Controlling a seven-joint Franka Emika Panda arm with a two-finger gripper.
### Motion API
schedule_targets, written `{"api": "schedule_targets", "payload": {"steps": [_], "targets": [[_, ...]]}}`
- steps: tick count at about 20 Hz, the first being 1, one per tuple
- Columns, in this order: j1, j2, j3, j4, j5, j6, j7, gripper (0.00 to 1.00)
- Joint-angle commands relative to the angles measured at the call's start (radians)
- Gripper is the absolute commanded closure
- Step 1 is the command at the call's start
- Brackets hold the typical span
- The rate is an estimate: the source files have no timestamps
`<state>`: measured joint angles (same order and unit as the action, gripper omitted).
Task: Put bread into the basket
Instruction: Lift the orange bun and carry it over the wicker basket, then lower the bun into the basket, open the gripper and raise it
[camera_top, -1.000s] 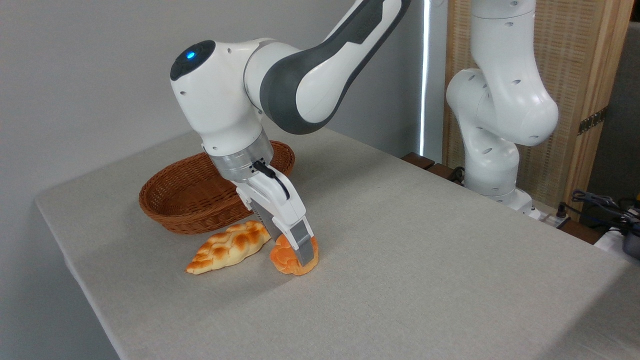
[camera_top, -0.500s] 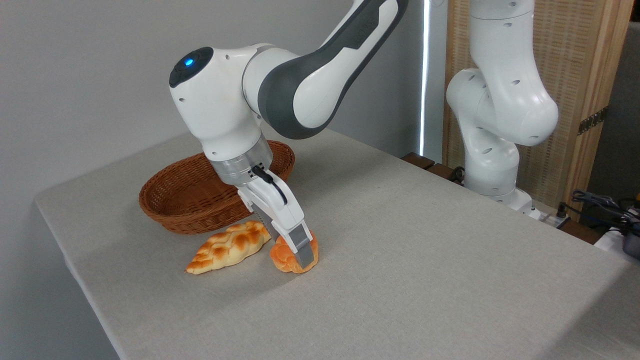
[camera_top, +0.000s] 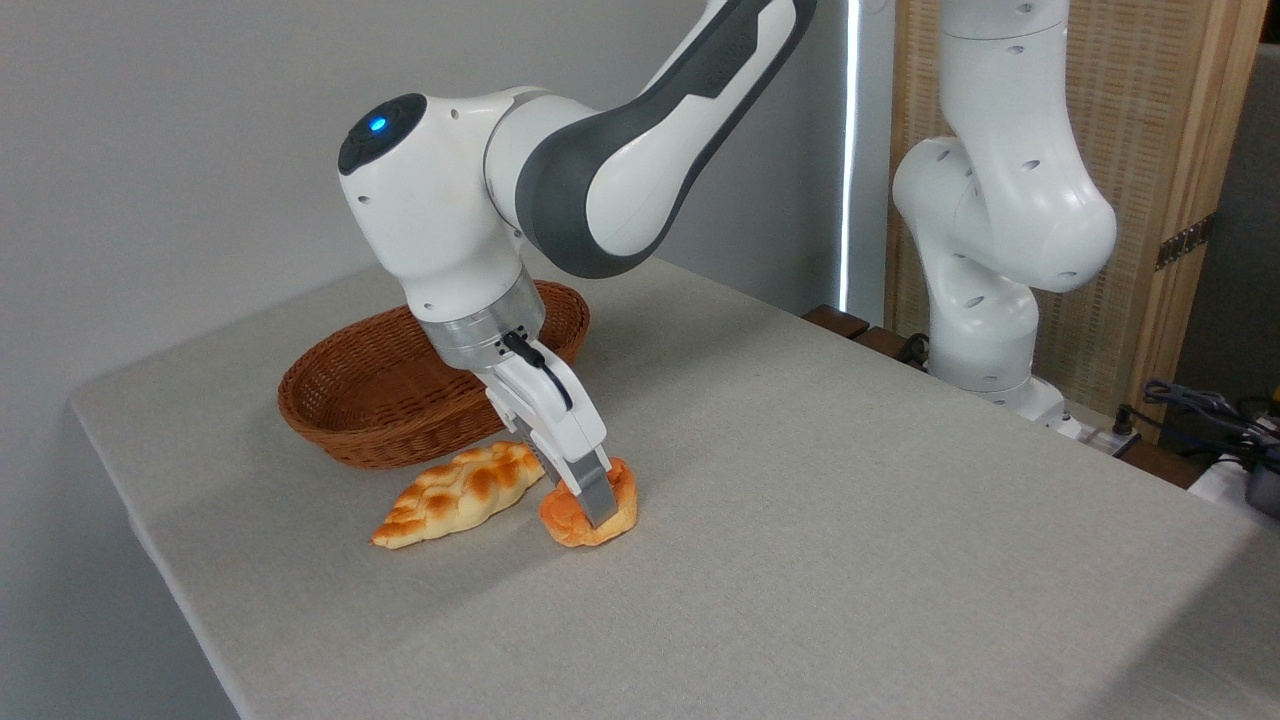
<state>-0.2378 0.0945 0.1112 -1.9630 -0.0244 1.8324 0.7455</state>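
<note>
The white and grey arm (camera_top: 600, 150) reaches from the upper right of the frame down toward the lower left centre, where its gripper (camera_top: 590, 505) is tilted and set down on the bread (camera_top: 590, 515), a small orange bun lying on the grey desk (camera_top: 850, 520). One grey finger (camera_top: 598, 500) lies across the front of the bun, with orange showing on both sides of it; the other finger is hidden behind, so the jaws look closed in around the bun, but whether they actually clamp it cannot be told. The bun rests on the desk surface, just below and to the right of the basket (camera_top: 350, 410), not in it. The brown wicker basket sits at the left centre of the frame, partly hidden by the arm's wrist. In front of the basket and left of the bun lies a long golden braided loaf (camera_top: 455, 493), its right end just beside the bun and its far side close to the basket's rim. A wooden screen (camera_top: 1180, 150) stands in the upper right of the frame.
</note>
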Motion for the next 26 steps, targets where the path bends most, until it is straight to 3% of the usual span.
{"api": "schedule_targets", "payload": {"steps": [1, 7, 13, 14, 16, 18, 20, 26], "targets": [[-0.003, -0.01, 0.002, 0.004, 0.006, 0.011, 0.018, 0.61], [-0.006, -0.062, -0.028, 0.091, -0.06, -0.002, 0.009, 0.61], [-0.006, -0.058, -0.128, 0.153, -0.208, 0.018, 0.006, 0.58], [-0.006, -0.058, -0.142, 0.159, -0.23, 0.018, 0.006, 0.5], [-0.006, -0.056, -0.172, 0.159, -0.268, 0.018, 0.003, 0.47], [-0.008, -0.052, -0.214, 0.159, -0.282, 0.021, -0.012, 0.19], [-0.008, -0.038, -0.243, 0.159, -0.276, 0.053, -0.05, 0.0], [-0.008, -0.016, -0.266, 0.159, -0.275, 0.061, -0.055, 0.0]]}}
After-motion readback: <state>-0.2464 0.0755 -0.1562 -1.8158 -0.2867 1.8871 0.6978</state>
